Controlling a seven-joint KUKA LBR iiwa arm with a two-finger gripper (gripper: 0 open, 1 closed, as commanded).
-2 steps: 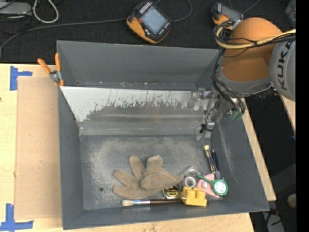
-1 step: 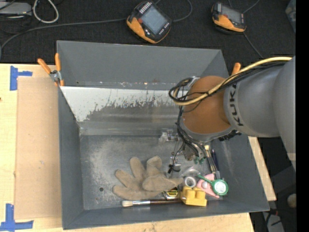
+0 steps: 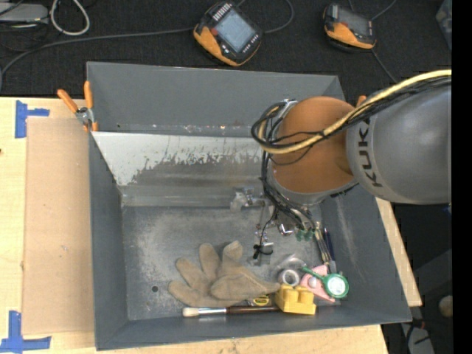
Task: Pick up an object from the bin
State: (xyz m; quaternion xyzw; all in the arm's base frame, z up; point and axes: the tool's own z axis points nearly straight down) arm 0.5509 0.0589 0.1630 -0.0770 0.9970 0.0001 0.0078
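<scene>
My gripper (image 3: 259, 251) hangs under the orange wrist cover, low over the bin floor right of centre. Just below and left of it lies a tan work glove (image 3: 214, 279), spread flat with its cuff toward the front right. A small grey ring-shaped roll (image 3: 290, 276) sits right of the gripper's tip. The gripper's tip stands just above the glove's upper edge, and nothing shows in its grasp.
Along the front wall lies a thin paintbrush (image 3: 228, 310), beside a yellow block (image 3: 297, 299). A pink piece with a green round disc (image 3: 330, 284) and a dark pen (image 3: 325, 246) lie at the right. The arm covers the bin's right rear part.
</scene>
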